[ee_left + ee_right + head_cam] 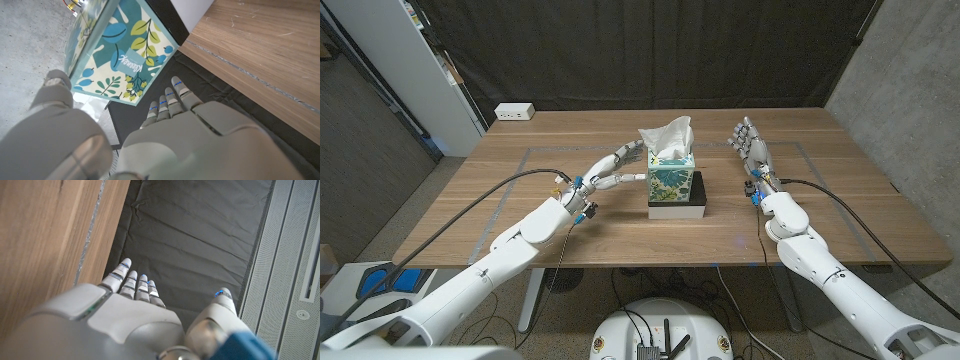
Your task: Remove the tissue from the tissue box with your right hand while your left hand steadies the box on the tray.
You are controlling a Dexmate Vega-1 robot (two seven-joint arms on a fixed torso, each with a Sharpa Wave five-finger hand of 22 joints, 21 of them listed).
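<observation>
At the lower left of the head view the left arm reaches toward the centre, and the left hand point(616, 168) has its fingers spread, the tips at the left face of the tissue box point(671, 177); whether they press it or stop just short I cannot tell, and the left wrist view shows the thumb and fingers apart beside the leaf-printed side without settling it. The box stands in the middle of the frame on a tray point(698, 200), dark on top with a white front edge. The tissue point(667, 135) rises from the box top as a crumpled white plume. I judge it very light, soft and easy to tear, so a pinch low on the plume, near the slot, with a straight upward pull would suit; the box itself looks light enough to lift with it unless steadied. Right of centre, well apart from the box, the right hand point(751, 143) stands with fingers released and extended, grasping nothing. The slot is hidden by the plume, and the tray's far side by the box.
</observation>
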